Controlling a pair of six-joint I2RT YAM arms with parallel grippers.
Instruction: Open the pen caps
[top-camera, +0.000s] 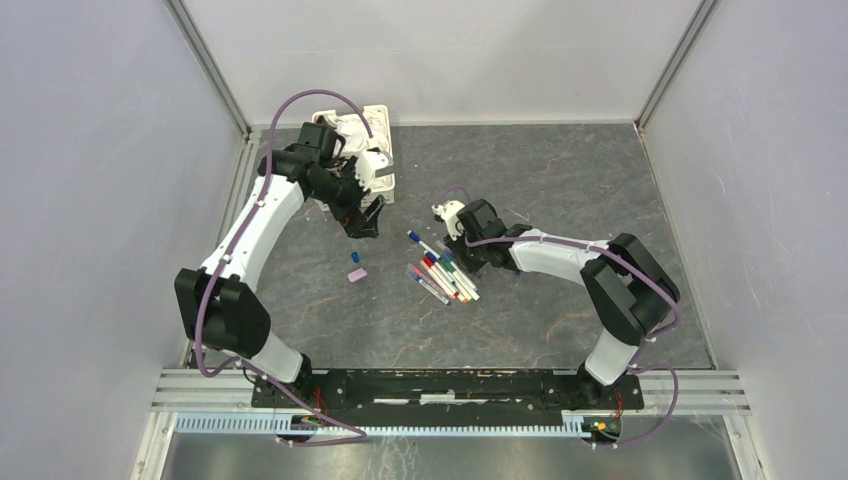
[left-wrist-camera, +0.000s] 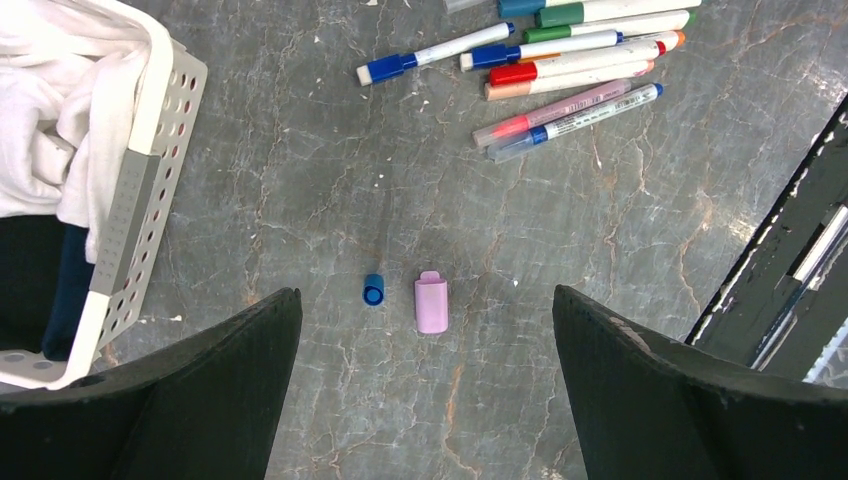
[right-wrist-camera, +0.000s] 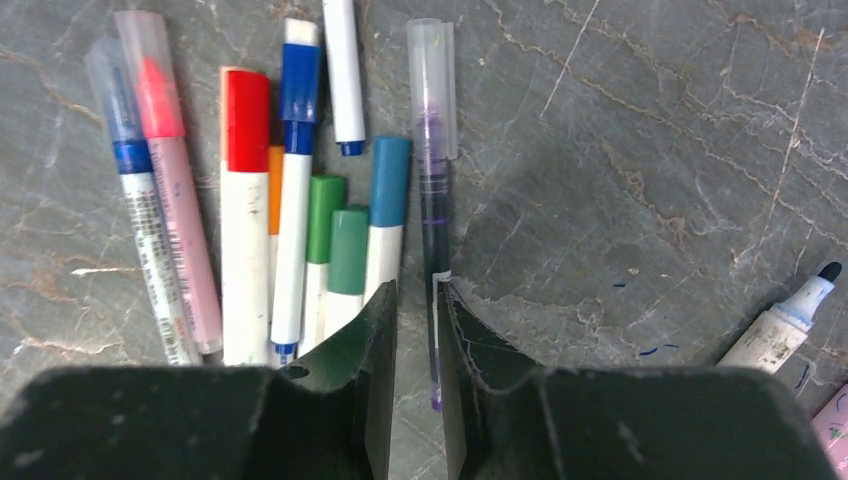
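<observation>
Fingers of the left gripper (top-camera: 362, 226) stand spread wide and hold nothing. On the table (left-wrist-camera: 560, 250) between them lie two loose pen caps, just beside each other and not touching. One is a blue cap (left-wrist-camera: 373, 290). The other is a pink cap (left-wrist-camera: 431, 303), which lies flat with its long axis running straight away from the wrist.

Further right, the right gripper (right-wrist-camera: 416, 288) has its fingers drawn nearly together, with only a narrow gap left. The rear of a purple pen (right-wrist-camera: 436, 250) lies in that gap. It sits against the right-hand finger (right-wrist-camera: 465, 340), and a sliver of table shows on its other side. This pen runs straight away from the wrist, and its clear cap (right-wrist-camera: 432, 85) is still on at the far end. Left of it, red (right-wrist-camera: 247, 110), blue (right-wrist-camera: 300, 85) and green (right-wrist-camera: 325, 210) caps sit on parallel pens.
</observation>
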